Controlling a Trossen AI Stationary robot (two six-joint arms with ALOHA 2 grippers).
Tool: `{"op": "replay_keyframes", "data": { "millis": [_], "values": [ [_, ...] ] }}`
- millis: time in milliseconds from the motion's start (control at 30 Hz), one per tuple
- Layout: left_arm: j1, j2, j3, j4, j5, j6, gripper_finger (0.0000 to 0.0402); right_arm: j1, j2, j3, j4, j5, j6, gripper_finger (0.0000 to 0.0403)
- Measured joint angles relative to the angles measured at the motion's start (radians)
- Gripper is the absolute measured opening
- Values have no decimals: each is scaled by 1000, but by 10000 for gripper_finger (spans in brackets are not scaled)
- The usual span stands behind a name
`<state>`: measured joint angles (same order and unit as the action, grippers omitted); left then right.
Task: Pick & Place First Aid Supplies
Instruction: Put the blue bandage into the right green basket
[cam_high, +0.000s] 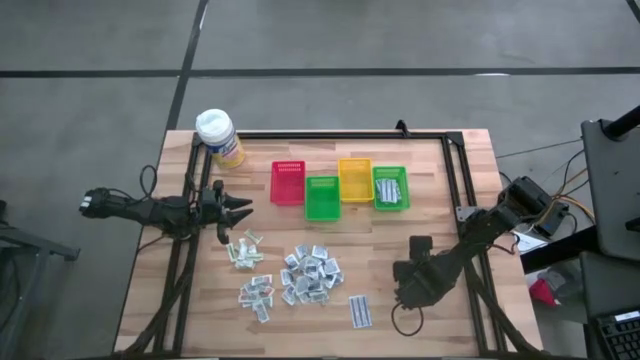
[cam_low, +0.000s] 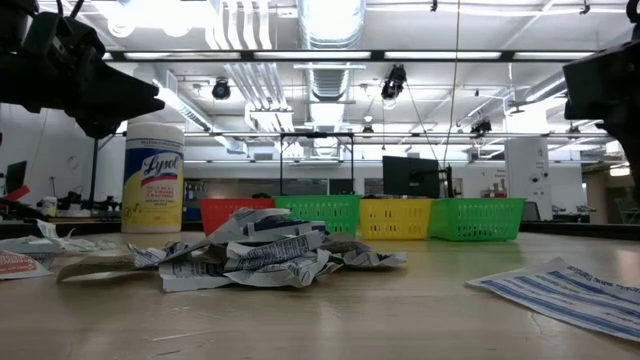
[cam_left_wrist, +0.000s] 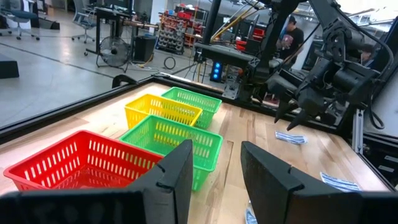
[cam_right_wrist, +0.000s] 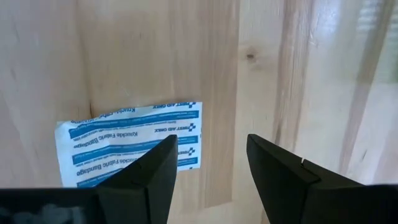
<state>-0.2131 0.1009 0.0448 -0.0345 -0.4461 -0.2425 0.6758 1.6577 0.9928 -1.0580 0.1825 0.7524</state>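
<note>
The left gripper (cam_high: 240, 210) hovers above the tabletop (cam_high: 430, 200) near the bottle (cam_high: 220, 137), its fingers (cam_left_wrist: 177, 177) apart and holding nothing. The right gripper (cam_high: 408, 290) hangs low over bare wood just beside the striped strips (cam_high: 360, 310), fingers (cam_right_wrist: 155, 171) spread and empty; a blue-striped bandage packet (cam_right_wrist: 130, 143) lies flat ahead of them. The main heap of packets (cam_high: 310, 275) lies mid-tabletop, with smaller clusters (cam_high: 255, 293) to its left. More strips lie in the right green bin (cam_high: 390, 187).
</note>
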Motion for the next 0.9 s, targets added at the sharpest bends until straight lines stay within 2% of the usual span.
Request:
{"op": "replay_keyframes", "data": {
  "millis": [900],
  "values": [
    [0,0,0,0,0,0,131,-5,5,-146,161,-48,11,192]
  ]
}}
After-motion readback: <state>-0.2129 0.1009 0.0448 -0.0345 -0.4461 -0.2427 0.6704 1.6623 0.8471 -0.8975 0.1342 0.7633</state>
